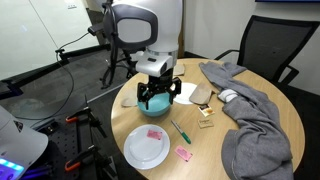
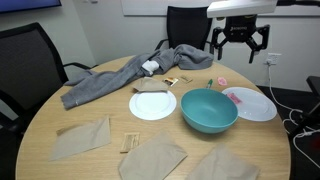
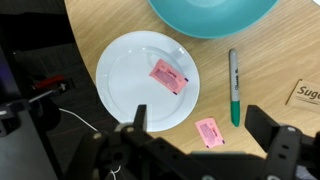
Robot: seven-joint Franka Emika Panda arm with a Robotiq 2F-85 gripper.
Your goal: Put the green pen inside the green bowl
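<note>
The pickup is not yet happening: the gripper [image 3: 200,132] is hovering wide open and empty while the green pen [image 3: 234,88] is lying on the table [image 3: 285,55], right of frame centre, just below the green bowl [image 3: 210,15]

Your two outside cameras stood back from the round wooden table [image 1: 205,150] [image 2: 40,115] and looked down across it from different sides. Your wrist camera looked straight down, close. All three showed the round teal-green bowl [image 1: 155,110] [image 2: 209,110] [image 3: 210,15].
</note>
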